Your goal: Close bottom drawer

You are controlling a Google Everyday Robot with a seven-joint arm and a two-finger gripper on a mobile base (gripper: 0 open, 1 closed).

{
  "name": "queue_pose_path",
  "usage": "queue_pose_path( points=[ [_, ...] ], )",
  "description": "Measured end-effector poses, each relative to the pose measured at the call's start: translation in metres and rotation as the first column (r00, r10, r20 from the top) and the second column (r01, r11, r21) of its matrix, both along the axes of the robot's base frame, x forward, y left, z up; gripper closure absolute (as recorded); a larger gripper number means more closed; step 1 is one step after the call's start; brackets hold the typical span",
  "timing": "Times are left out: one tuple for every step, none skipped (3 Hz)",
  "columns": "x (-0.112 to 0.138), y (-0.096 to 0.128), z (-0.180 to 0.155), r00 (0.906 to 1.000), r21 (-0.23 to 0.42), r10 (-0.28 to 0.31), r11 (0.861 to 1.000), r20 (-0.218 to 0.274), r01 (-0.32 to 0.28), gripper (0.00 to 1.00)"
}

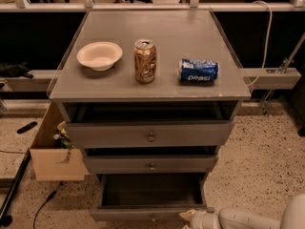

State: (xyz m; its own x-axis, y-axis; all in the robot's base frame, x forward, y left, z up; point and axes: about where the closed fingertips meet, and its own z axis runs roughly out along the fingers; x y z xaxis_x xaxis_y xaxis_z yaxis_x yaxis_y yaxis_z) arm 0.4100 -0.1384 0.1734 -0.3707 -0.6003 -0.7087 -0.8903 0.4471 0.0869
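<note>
The bottom drawer [151, 213] of the grey cabinet is pulled far out, showing its dark empty box interior; its slim grey front runs along the bottom edge of the view. My gripper [189, 217] sits at the bottom right, at the right end of that drawer front, with the white arm running off to the right. The slim middle drawer [151, 163] and the tall upper drawer [150, 134] stand slightly out, each with a small round knob.
On the cabinet top [152, 87] stand a white bowl [99, 55], an upright gold can [145, 60] and a blue Pepsi can [198, 70] on its side. A cardboard box [52, 151] sits at the cabinet's left. A cable and a dark pole lie on the speckled floor at left.
</note>
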Motion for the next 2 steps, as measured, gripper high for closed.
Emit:
queue_pose_path(
  points=[
    [-0.002, 0.0, 0.0, 1.0, 0.0, 0.0, 1.0, 0.0, 0.0, 0.5],
    [0.042, -0.003, 0.008, 0.9995, 0.013, -0.027, 1.0, 0.014, 0.027, 0.67]
  ],
)
